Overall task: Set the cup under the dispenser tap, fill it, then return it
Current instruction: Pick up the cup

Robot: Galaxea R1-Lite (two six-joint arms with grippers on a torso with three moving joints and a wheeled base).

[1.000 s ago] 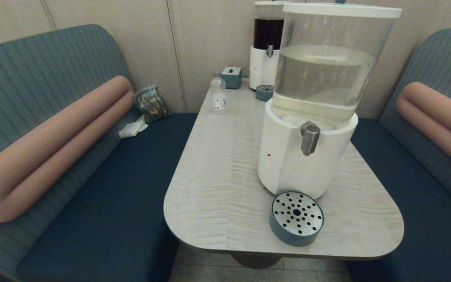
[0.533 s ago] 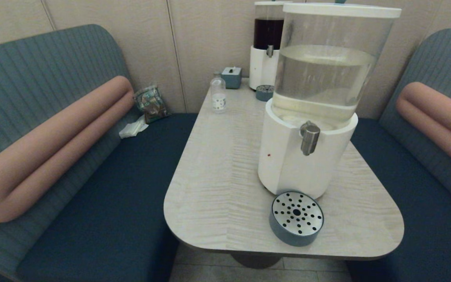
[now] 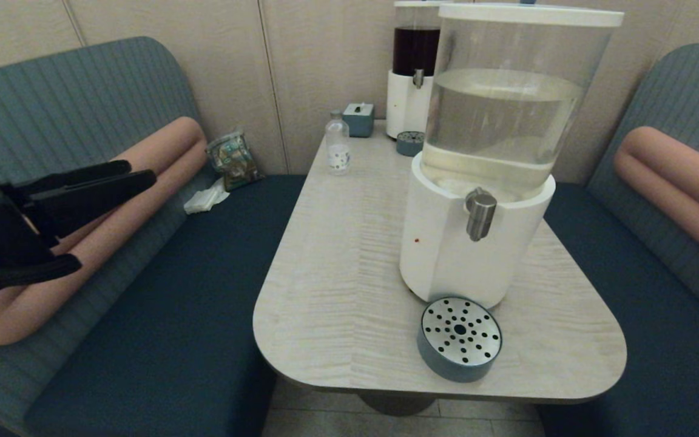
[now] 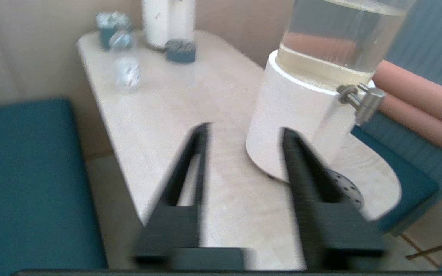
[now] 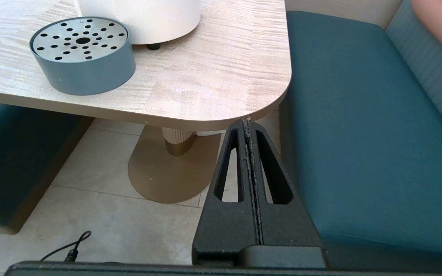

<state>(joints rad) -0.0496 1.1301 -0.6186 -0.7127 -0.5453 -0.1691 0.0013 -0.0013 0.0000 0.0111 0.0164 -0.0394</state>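
No cup shows in any view. The dispenser tap (image 3: 481, 213), a brushed-steel spout with a rounded knob, juts from the white base of the big dispenser (image 3: 446, 243) holding pale liquid, above the round perforated drip tray (image 3: 460, 331). My left gripper (image 3: 113, 220) hangs open and empty over the left bench, well left of the table. In its wrist view the left gripper (image 4: 245, 129) points across the table left of the big dispenser, with the tap (image 4: 363, 104) off to the right. My right gripper (image 5: 247, 122) is shut and empty, low beside the table's near right corner, below the drip tray (image 5: 82, 42).
On the far end of the table (image 3: 337, 273) stand a small clear bottle (image 3: 338, 145), a grey-blue box (image 3: 358, 118), the dark-red-liquid dispenser (image 3: 413, 79) and its small drip tray (image 3: 410, 144). Blue benches flank both sides; a packet (image 3: 233, 159) and a tissue lie on the left bench.
My left gripper has come into the head view from the left edge, open. Nothing on the table has moved.
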